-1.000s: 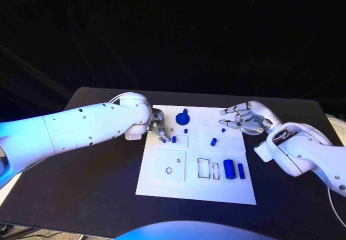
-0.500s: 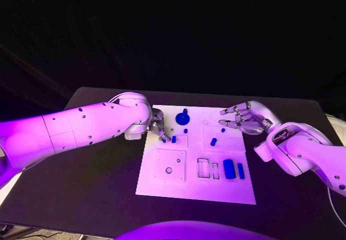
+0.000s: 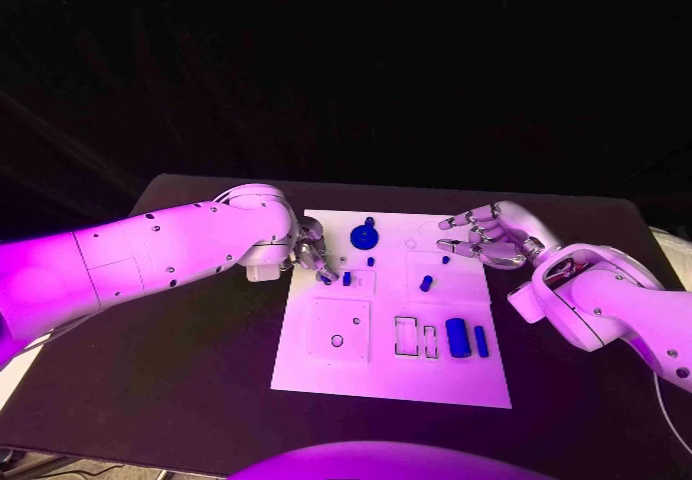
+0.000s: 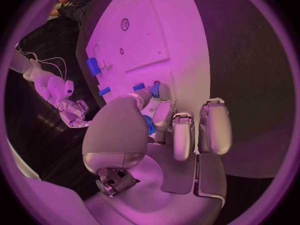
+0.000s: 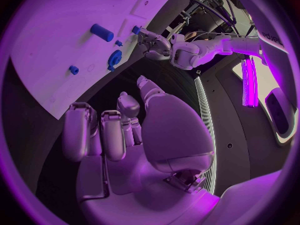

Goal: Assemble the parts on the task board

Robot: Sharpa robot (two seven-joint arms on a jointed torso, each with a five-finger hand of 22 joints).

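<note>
While left hand (image 3: 312,256) pinches a blue part (image 4: 150,125) | right hand (image 3: 483,237) empty, fingers curled | no legible writing

Two smooth white arms with small dark screw dots — each ends in a silver, many-fingered hand (image 3: 488,238)

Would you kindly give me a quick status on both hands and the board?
Left hand at board's left edge, fingers on a small blue part. Right hand open, holds nothing, at task board's far right corner. Nothing in the way.

black table (image 3: 173,380), white task board (image 3: 389,375) on it
</note>
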